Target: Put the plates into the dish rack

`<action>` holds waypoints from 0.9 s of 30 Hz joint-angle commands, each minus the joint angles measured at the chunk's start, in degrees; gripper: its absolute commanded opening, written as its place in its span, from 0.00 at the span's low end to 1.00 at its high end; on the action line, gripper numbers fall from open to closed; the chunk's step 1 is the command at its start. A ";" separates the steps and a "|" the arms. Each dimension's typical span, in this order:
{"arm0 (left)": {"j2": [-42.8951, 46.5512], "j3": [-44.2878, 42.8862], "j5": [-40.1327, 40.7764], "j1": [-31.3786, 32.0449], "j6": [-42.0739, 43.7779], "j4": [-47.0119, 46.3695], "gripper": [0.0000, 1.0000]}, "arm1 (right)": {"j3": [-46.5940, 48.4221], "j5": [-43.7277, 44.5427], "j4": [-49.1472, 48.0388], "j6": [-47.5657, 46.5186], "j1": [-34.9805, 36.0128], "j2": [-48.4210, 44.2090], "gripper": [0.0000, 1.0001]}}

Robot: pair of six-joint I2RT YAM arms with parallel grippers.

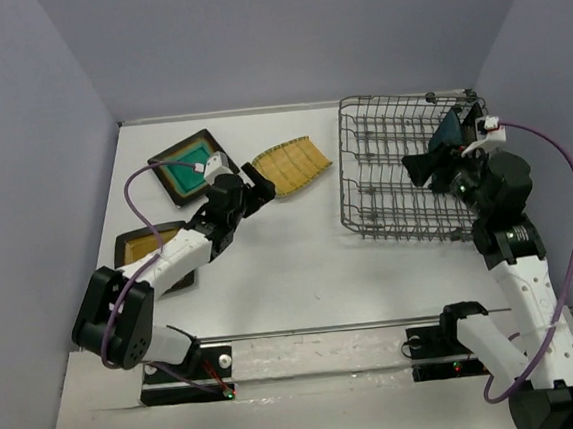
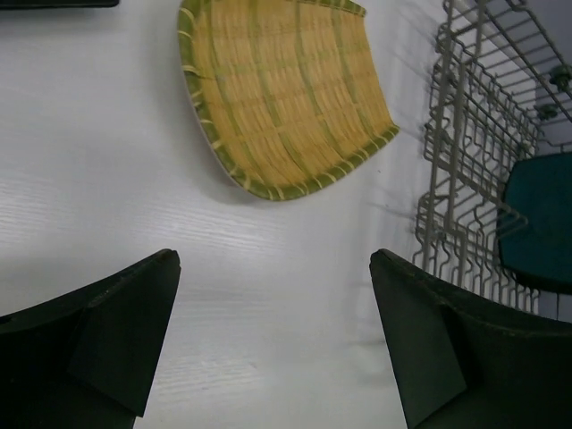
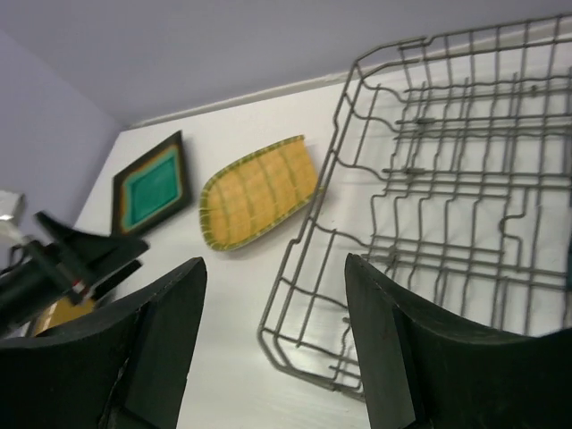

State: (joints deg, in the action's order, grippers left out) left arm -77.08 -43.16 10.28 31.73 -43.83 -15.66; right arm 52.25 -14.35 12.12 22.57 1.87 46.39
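Plates wait at several places on the table. Nearest to the arm bases lies the mustard-centre plate, partly hidden under the left arm. A little farther, the left gripper hangs over bare table with its fingers wide apart and nothing between them, facing the yellow ribbed plate, which lies flat just ahead. I judge this plate stiff and rather light, perhaps slippery. Because it lies flat, the raised green rim on the near side seems the best place to pinch. Left of it rests the teal-centre plate. On the right, the right gripper is also spread and grips nothing, above the dish rack. The rack holds two visible things, the plain teal plate and a dark plate beside it, standing among the tines at its far right corner.
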 commanded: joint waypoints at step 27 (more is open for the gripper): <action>-33.23 -15.47 -8.35 -7.91 -3.45 -16.07 0.06 | -12.00 -25.73 -19.85 10.92 0.06 -11.85 0.67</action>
State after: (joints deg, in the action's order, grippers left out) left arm -110.65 -56.88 1.89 23.90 -47.99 -28.10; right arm 40.80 -38.39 -4.10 32.01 1.89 33.47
